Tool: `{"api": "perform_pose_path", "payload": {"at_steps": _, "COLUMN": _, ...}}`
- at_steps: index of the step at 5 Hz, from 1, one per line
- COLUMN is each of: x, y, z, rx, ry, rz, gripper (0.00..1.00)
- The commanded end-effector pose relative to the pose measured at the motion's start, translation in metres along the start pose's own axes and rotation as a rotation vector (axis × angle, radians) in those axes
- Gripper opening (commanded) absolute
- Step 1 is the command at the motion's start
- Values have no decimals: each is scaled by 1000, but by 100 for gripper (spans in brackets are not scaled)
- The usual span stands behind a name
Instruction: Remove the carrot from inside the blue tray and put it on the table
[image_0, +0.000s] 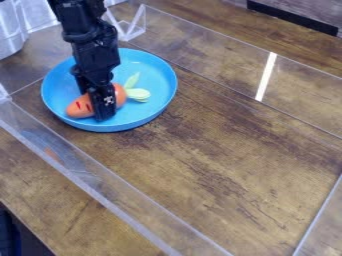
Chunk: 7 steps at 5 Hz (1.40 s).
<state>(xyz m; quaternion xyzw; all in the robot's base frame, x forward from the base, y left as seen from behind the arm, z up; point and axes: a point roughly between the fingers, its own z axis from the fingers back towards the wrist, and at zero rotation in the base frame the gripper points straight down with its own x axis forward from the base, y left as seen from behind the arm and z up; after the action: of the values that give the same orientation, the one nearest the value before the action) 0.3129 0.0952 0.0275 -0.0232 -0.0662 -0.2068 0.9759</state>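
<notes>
The blue tray sits at the upper left of the table. Inside it lies the orange carrot, its pale green top pointing right. My black gripper comes straight down into the tray from above, and its jaws are shut on the carrot's middle. The carrot's left part shows as an orange patch beside the fingers; its centre is hidden behind them.
A clear raised edge strip runs along the table's near left side. A white object stands at the far left corner, and a clear stand is behind the tray. Bright light glare streaks the right of the table.
</notes>
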Motion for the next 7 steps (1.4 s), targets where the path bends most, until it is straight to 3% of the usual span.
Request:
{"api": "perform_pose_path", "payload": {"at_steps": 1, "x": 10, "y": 11, "z": 11, "rx": 37, "ry": -43, "rz": 0, "gripper": 0}}
{"api": "perform_pose_path", "payload": {"at_steps": 7, "x": 14, "y": 18, "z": 14, "rx": 48, "ry": -63, "rz": -3, "gripper": 0}}
